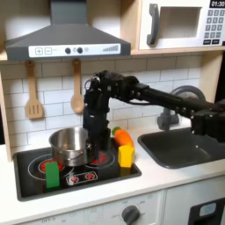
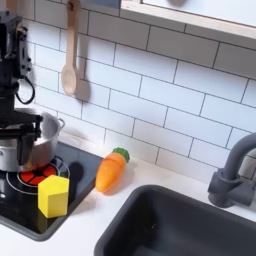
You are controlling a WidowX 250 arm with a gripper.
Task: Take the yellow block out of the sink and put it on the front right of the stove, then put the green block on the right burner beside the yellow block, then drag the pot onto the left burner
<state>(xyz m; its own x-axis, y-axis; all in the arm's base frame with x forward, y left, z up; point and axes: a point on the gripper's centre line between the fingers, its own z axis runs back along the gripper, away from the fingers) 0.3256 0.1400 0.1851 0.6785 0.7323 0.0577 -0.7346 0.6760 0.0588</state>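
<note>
My claw (image 1: 95, 130) reaches down at the right side of the pot (image 1: 72, 144), apparently over its rim, though I cannot tell how far its fingers are spread. The pot sits on the stove (image 1: 31, 180) between the two burners. The green block (image 1: 53, 174) stands at the stove's front, the yellow block (image 1: 126, 156) at its right edge, in the first exterior view.

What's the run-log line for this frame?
hand: at pot rim, grip unclear | yellow block: stove front right | green block: stove front left, off right burner | pot: between burners
</note>
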